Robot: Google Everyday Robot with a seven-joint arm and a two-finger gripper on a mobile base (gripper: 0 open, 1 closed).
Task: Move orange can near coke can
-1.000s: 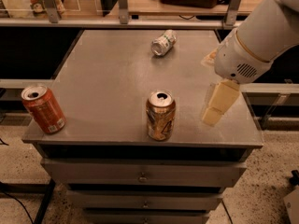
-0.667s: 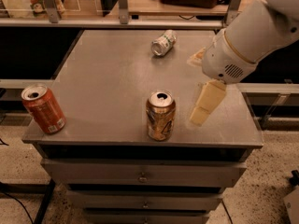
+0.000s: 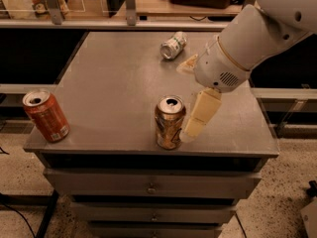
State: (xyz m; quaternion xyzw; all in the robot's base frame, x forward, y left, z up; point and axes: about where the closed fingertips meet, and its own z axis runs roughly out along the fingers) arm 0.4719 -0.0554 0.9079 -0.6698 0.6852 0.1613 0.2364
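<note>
- While orange can [image 3: 170,123] stands well apart from coke can [image 3: 46,115], the transfer is not yet done.
- Gripper [image 3: 198,117] just beside orange can; jaws open; grasp seemingly pending.

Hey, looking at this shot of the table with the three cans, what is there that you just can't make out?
Camera view, the only one:
1. Contact: the gripper, open, sits just right of the orange can; the angle hides whether it touches the can.
2. Lettering on the coke can and the white-and-green can: too small to read.
3. The arm: cut off by the top and right edges.
4. The table behind the arm: hidden by it.
</note>
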